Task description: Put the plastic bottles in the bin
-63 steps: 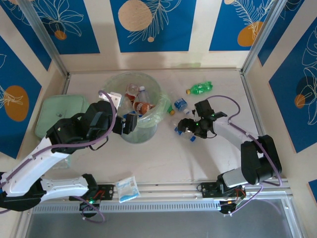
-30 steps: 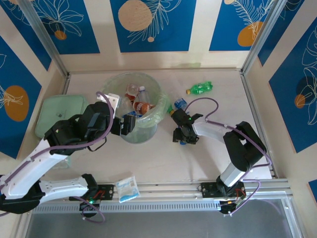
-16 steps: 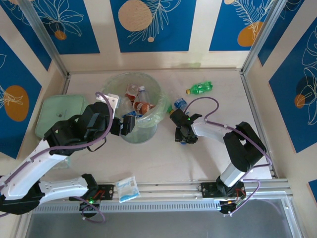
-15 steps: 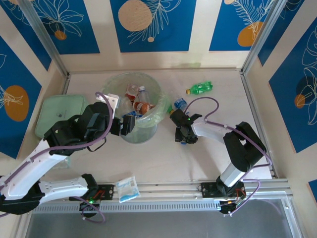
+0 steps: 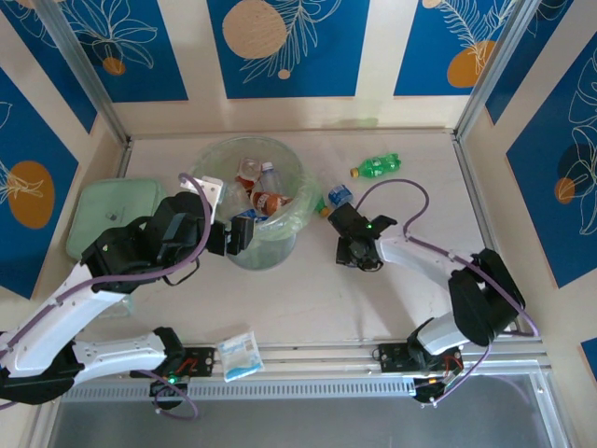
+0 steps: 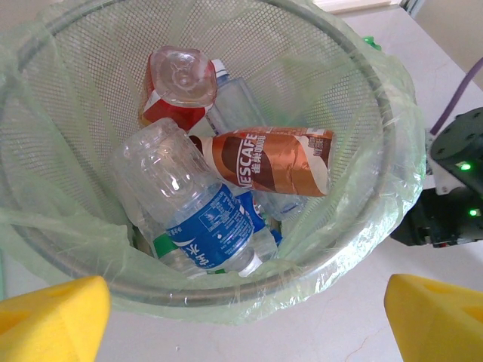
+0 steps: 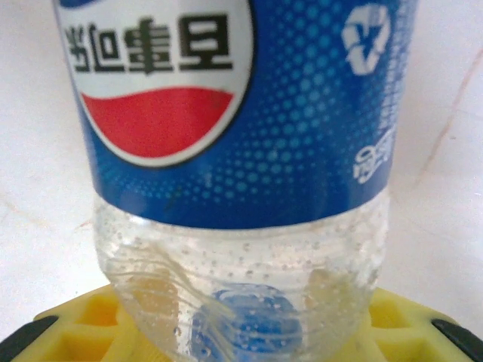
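- Since a second ago the right tool [image 5: 359,253] has shifted slightly and pressed shut on a clear plastic bottle with a blue label [image 7: 241,113], near the bin's right side.
- Left tool [image 5: 237,233] hangs spread wide at the rim of the round pale-green bag-lined bin [image 5: 297,213], with plastic bottles [image 6: 213,234] piled inside.
- On the pale cream desk [image 5: 308,308], a green soda bottle [image 5: 376,166] lies near the far edge.
- Blue wall panels [image 5: 280,47] carry white leaves and orange discs.
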You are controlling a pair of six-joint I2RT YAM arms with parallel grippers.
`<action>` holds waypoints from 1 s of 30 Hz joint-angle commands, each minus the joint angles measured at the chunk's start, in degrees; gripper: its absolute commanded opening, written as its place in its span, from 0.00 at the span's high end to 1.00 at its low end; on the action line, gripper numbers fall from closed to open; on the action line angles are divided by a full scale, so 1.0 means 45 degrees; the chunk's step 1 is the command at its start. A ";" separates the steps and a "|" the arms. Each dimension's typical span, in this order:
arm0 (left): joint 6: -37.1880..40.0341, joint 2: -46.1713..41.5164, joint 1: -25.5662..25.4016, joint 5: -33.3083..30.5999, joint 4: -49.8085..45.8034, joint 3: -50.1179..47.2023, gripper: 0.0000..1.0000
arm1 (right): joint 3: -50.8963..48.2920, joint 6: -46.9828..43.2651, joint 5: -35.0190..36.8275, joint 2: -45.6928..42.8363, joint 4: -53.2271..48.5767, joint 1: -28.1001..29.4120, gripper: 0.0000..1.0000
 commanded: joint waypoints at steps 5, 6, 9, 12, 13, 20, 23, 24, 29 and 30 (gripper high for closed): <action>0.0108 -0.0125 0.0186 -0.0087 0.0403 -0.0126 0.07 | 0.1372 -0.0495 0.1049 -0.2919 -0.2285 0.0051 0.62; 0.0146 -0.0101 0.0226 -0.0091 0.0442 -0.0131 0.07 | 0.1623 -0.0628 0.1082 -0.3284 -0.2469 0.0055 0.62; 0.0237 0.0078 0.0502 -0.0084 0.0585 -0.0159 0.07 | 0.2638 -0.1145 0.1189 -0.4302 -0.3011 0.0128 0.62; 0.0333 0.0311 0.0875 0.0234 0.0699 0.0021 0.08 | 0.3890 -0.1880 0.1211 -0.4727 -0.3257 0.0389 0.62; 0.0346 0.0389 0.0948 0.0275 0.0701 0.0194 0.08 | 0.4414 -0.2144 0.1287 -0.4713 -0.3386 0.0543 0.62; 0.0776 0.0988 0.1716 -0.0088 0.0605 0.1200 0.09 | 0.8210 -0.3729 0.1174 -0.3070 -0.3107 0.2014 0.61; 0.0777 0.1192 0.2509 0.0192 0.0604 0.1521 0.09 | 0.9863 -0.4330 0.0251 -0.1734 -0.2598 0.2464 0.61; 0.0794 0.1213 0.2768 0.0263 0.0605 0.1627 0.09 | 1.0312 -0.4456 -0.0048 -0.1345 -0.2411 0.2550 0.61; 0.0762 0.1200 0.4487 0.1383 0.0725 0.2205 0.09 | 1.2830 -0.4792 -0.1135 0.1130 -0.2105 0.2773 0.61; 0.0757 0.1179 0.4725 0.1647 0.0793 0.2297 0.09 | 1.3183 -0.4882 -0.1240 0.1609 -0.2003 0.2813 0.61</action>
